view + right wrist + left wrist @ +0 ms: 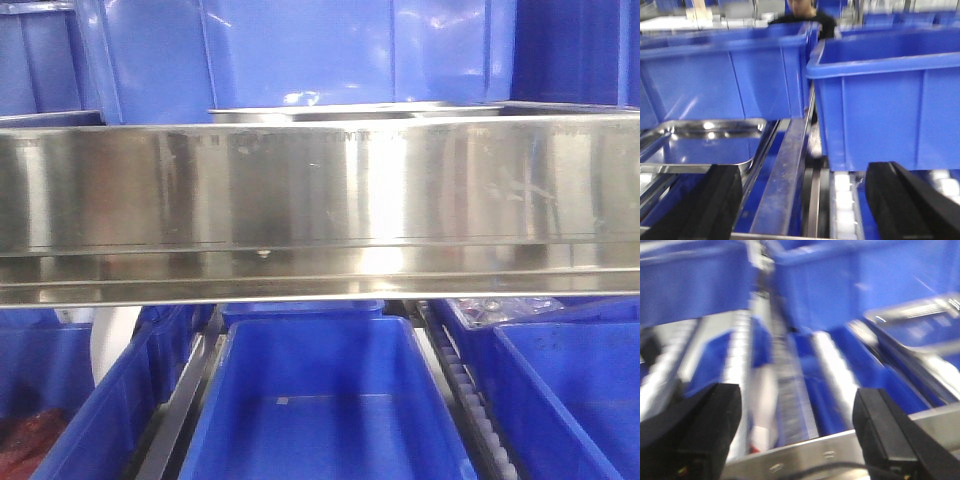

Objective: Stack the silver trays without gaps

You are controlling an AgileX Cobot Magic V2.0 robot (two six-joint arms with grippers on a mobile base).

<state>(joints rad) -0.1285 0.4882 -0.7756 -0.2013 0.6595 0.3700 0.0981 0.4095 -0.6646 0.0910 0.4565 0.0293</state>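
Right gripper (802,200) gaping wide, holding nothing; left gripper (797,432) likewise gaping, empty. Silver tray (700,145) sitting just behind shelf rail (320,200); blue bins (330,400) standing behind and below rail. Risk: either gripper clipping rail while reaching over, or pinching rim off-centre, tray tilting, seating crooked, leaving gap.

The shelf rail (320,200) spans the whole front and bars a level reach. Just above the rail, a silver tray (350,111) is reachable from overhead, though tall blue bins (300,50) wall the space behind it. Below the rail, a lower bin (330,400) gapes open.
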